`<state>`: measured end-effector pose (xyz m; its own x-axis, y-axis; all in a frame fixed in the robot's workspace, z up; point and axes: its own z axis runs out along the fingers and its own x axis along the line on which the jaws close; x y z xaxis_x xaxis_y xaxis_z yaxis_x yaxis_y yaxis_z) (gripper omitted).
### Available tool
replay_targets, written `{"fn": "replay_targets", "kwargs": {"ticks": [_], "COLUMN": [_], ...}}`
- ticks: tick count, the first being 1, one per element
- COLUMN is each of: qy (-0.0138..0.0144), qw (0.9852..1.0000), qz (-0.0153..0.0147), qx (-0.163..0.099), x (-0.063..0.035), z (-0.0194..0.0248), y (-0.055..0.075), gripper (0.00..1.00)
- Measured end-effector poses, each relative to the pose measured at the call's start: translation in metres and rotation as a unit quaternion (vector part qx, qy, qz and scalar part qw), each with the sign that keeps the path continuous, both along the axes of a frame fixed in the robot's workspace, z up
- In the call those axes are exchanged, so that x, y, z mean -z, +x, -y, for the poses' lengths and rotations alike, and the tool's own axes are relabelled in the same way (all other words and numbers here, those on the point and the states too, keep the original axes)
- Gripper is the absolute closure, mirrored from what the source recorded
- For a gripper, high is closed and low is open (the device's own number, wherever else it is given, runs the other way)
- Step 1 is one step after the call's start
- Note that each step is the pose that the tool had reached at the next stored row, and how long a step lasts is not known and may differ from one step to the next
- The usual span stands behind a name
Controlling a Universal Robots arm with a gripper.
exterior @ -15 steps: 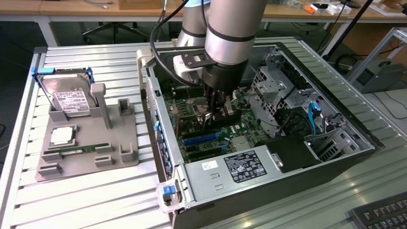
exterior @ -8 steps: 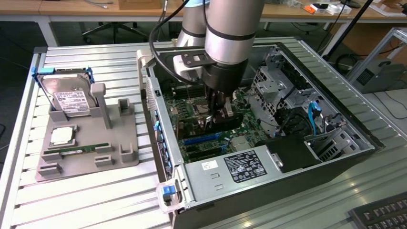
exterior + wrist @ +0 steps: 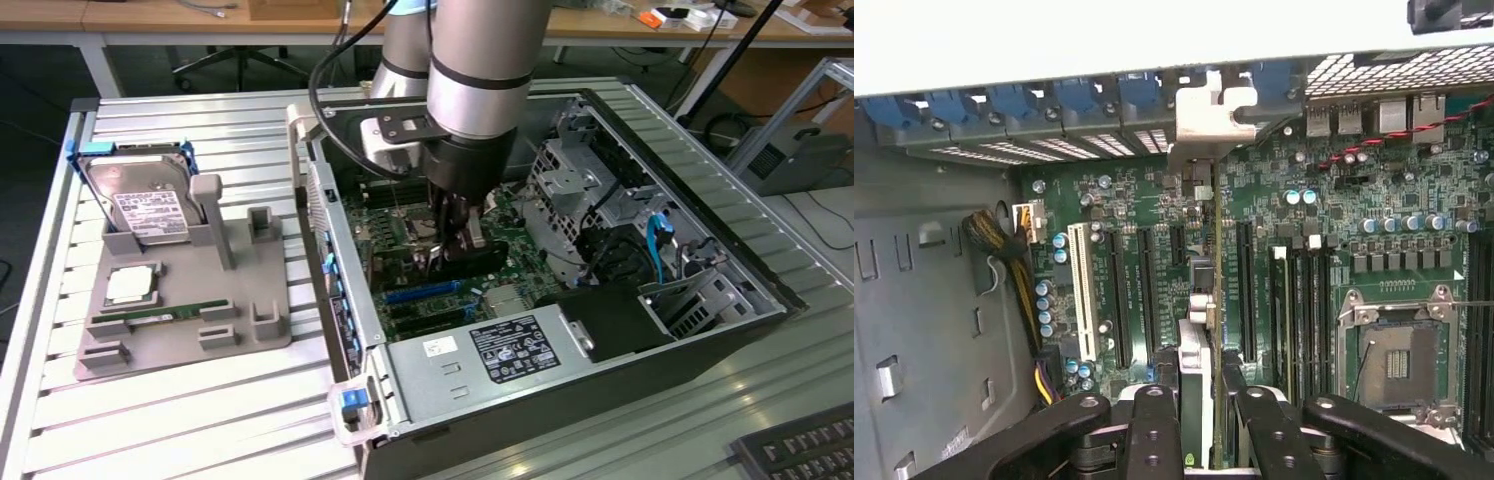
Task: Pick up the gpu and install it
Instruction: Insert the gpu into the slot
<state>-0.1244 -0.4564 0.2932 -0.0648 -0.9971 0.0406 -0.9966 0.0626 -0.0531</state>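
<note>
My gripper (image 3: 458, 243) reaches down into the open computer case (image 3: 340, 300), over the green motherboard (image 3: 400, 270). It is shut on the gpu (image 3: 483, 256), a dark flat card held upright. In the wrist view the gpu (image 3: 1200, 300) appears edge-on as a narrow slat between the black fingers (image 3: 1154, 425) of my gripper (image 3: 1199, 430). The card lies along the black expansion slots (image 3: 1245, 290), and its grey metal bracket (image 3: 1204, 110) meets the rear slot openings by the blue clips. I cannot tell whether its edge sits in a slot.
A grey fixture (image 3: 187, 310) on the exterior view's left holds a hard drive (image 3: 147, 210), a processor (image 3: 130, 285) and a memory stick (image 3: 160, 315). Inside the case are the power supply (image 3: 514, 350), drive cages (image 3: 587, 180) and the open CPU socket (image 3: 1394, 360). A keyboard (image 3: 801, 450) sits at the near right.
</note>
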Motion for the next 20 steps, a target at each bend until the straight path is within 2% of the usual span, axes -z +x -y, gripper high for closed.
{"fn": "replay_targets", "kwargs": {"ticks": [5,20], "qy": [0.0,0.0], "qw": [1.0,1.0], "qz": [0.0,0.0], "qx": [0.0,0.0], "x": [0.0058,0.0173], "z": [-0.0001,-0.0058], "y": [-0.006,-0.011], "gripper": [0.73,0.73]}}
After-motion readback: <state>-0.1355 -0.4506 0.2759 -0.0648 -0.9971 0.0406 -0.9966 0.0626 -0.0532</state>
